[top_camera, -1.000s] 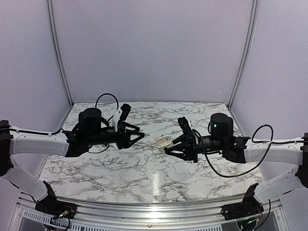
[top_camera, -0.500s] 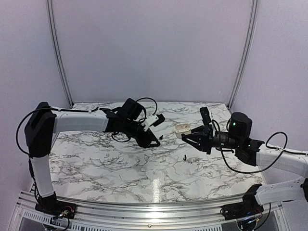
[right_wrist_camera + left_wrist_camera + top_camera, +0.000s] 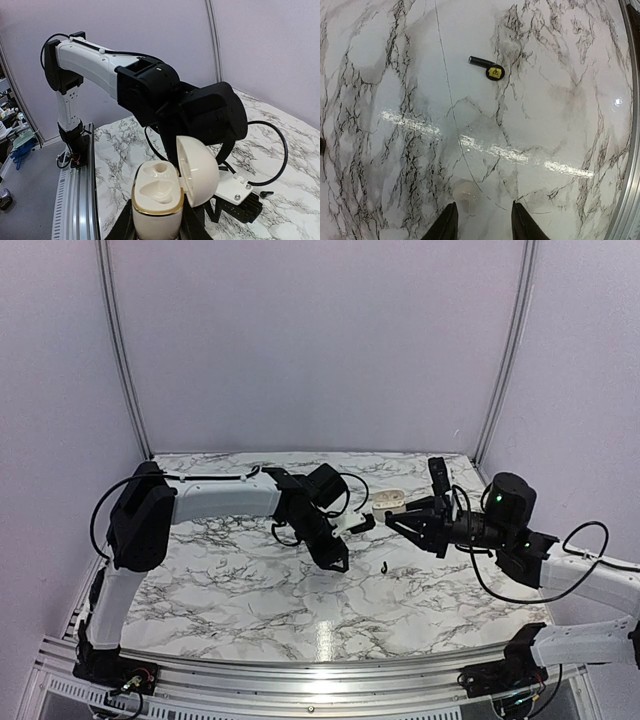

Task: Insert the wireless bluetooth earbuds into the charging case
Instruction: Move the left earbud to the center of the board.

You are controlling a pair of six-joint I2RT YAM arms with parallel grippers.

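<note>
Left tool [image 3: 485, 209] narrowly parted, empty; earbud [image 3: 490, 69] lies well ahead. Right tool [image 3: 157, 226] grips open charging case [image 3: 156, 200].

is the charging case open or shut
Open: the cream egg-shaped plastic charging case has its lid swung back, both moulded wells showing empty.

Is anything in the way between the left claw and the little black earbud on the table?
Nothing solid that I can see. In the left wrist view, only bare marble table lies between the open left gripper and the earbud. A pale round spot sits by its fingertips; I cannot tell what it is.
</note>
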